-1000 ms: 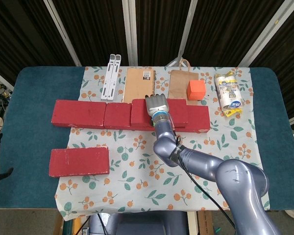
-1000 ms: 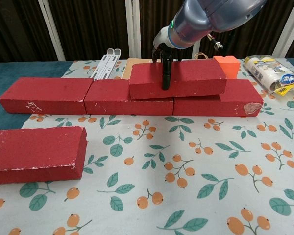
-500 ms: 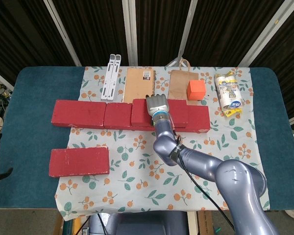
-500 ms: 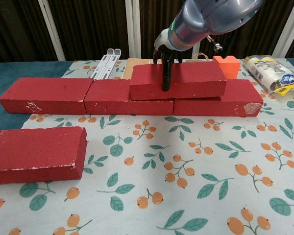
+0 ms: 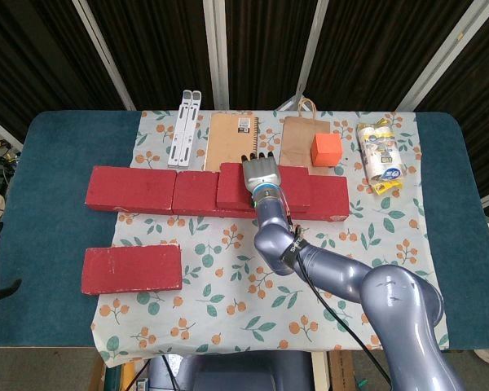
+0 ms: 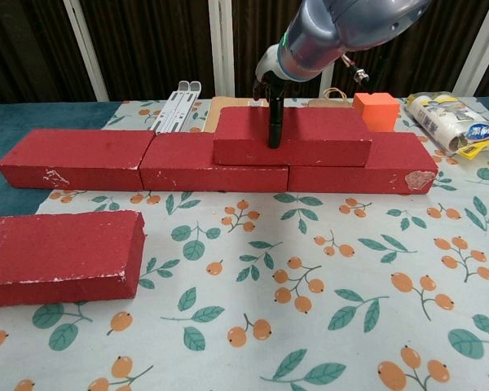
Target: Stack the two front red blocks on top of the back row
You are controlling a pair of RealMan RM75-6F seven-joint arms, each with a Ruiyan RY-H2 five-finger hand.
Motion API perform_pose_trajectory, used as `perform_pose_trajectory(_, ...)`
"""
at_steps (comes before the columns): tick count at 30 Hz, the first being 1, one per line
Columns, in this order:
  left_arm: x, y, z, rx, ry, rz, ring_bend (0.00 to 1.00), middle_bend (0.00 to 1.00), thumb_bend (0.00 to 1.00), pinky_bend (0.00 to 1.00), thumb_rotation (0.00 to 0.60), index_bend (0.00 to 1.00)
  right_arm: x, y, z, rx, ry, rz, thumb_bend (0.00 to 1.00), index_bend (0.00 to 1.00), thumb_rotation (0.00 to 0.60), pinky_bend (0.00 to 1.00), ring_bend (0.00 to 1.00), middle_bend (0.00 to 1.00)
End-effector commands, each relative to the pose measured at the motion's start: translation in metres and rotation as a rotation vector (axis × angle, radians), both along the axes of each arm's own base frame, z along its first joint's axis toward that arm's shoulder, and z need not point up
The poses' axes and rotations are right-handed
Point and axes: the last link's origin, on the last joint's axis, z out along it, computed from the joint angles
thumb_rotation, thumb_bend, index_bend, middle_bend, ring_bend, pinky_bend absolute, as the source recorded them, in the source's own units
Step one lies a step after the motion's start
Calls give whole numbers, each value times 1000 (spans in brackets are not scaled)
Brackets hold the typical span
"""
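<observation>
My right hand [image 5: 262, 173] has released block 1 [image 6: 292, 136] atop the back row [image 6: 147, 159]; block 2 [image 6: 59, 256] lies in front, left. Withdrawing carelessly could nudge block 1 off.

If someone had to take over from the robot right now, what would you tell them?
Right hand: on the stacked block, a finger down its front face; open, no longer holding it.
Left hand: open and empty, at the left edge of the head view.
Back row: three blocks; the stacked one sits level over the middle-right joint.
Done: first block up.
Left: move the right hand clear, then stack the front-left block.
</observation>
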Motion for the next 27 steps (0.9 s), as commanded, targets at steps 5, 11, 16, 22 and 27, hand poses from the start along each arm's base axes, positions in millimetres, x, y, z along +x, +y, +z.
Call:
perform_pose_trajectory(5,-1,0,0,1,0,2,0,0,16,63,600,11,2,1,0,3,2,3,2,1,600,64,65,73)
perform_pose_trajectory(11,-1,1,1,3,-1,4,0,0,16,63,600,11,11,9,12,18,15,18,2,0,600,31,28,39)
perform_pose_trajectory(16,-3,0,5,18,-4,8,0,0,16,63,600,11,21,20,41,33,-16,35,2,0,600,17,15,26)
perform_pose_trajectory(22,-5,0,9,30,-14,4,0,0,16,63,600,11,4,27,115,-80,-155,86,2,0,600,0,3,10)
perform_pose_trajectory(27,-2,-2,8,18,-29,-11,0,0,16,63,600,10,-54,39,176,-213,-377,86,2,0,600,0,1,9)
